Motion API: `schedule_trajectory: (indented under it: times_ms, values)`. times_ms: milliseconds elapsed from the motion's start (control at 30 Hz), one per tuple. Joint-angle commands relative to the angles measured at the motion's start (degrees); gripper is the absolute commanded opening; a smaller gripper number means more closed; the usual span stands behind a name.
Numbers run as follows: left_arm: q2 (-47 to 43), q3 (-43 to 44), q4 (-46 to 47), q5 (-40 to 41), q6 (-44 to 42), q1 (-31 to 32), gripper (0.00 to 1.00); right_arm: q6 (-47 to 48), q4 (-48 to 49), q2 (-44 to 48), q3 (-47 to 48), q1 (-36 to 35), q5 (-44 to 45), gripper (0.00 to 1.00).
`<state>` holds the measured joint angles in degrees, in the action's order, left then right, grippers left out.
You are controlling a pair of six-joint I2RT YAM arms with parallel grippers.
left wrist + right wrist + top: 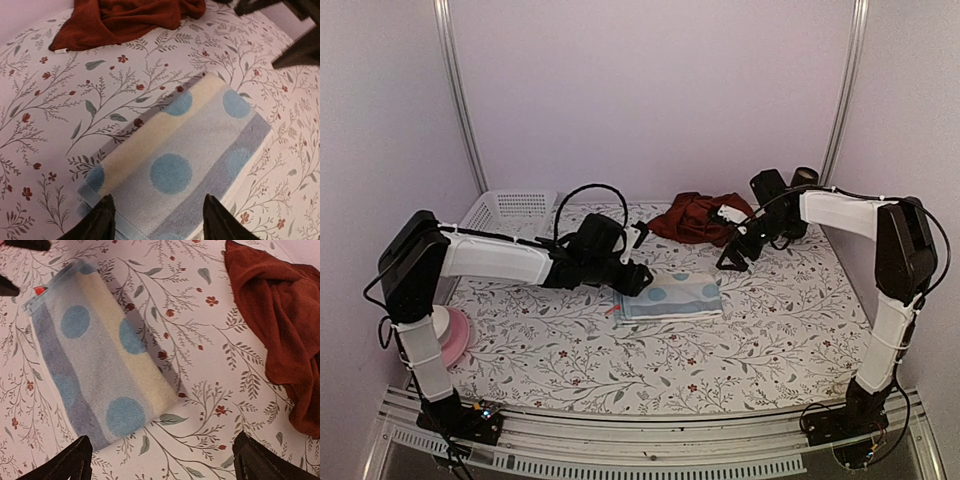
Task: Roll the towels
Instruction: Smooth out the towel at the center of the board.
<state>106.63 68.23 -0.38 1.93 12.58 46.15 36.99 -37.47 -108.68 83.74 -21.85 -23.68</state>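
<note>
Rail (650, 425): metal, at the near edge of the floral surface (770, 330), well in front of the pastel towel (670, 295); both arm bases sit on it.
Pastel towel: folded into a flat rectangle at mid-surface, with blue dots on cream and blue bands and a red tag (39, 290) at its left end.
Left tool (162, 222): released, fingers parted over the pastel towel's left end, gripping nothing.
Right tool (170, 462): released, fingers spread wide above bare surface just beyond the pastel towel's right end.
Maroon towel (695, 218): a crumpled heap behind the pastel towel, apart from it.
Basket (510, 210): white, far back-left of the pastel towel.
Pink round object (455, 335): well left of the pastel towel, partly hidden by the left arm.
</note>
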Motion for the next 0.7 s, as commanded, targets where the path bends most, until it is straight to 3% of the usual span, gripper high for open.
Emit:
schedule_trajectory:
  times_ms: [0, 133, 367, 467, 533, 667]
  values:
    - [0.20, -4.01, 3.03, -0.38, 5.76, 2.34, 0.51, -4.77, 8.01, 0.82, -1.93, 3.05, 10.31, 0.99]
    - [1.09, -6.09, 5.39, -0.90, 8.97, 3.16, 0.34, -6.20, 9.67, 0.33, -3.11, 5.11, 10.75, 0.99]
    - [3.32, -7.42, 4.43, 2.56, 9.86, 3.60, 0.26, -6.41, 9.94, 0.67, -3.48, 5.31, 9.43, 0.99]
    - [5.35, -6.65, 2.88, 3.70, 9.33, 3.14, 0.16, -6.57, 9.98, 0.50, -3.59, 5.30, 9.19, 0.99]
    - [7.54, -6.40, 1.92, 3.92, 8.74, 2.82, 0.00, -6.66, 9.97, 0.36, -3.56, 5.32, 8.92, 0.99]
    - [8.99, -6.35, 1.74, 3.69, 7.31, 1.37, 0.00, -6.82, 10.04, 0.48, -3.50, 5.30, 8.61, 0.99]
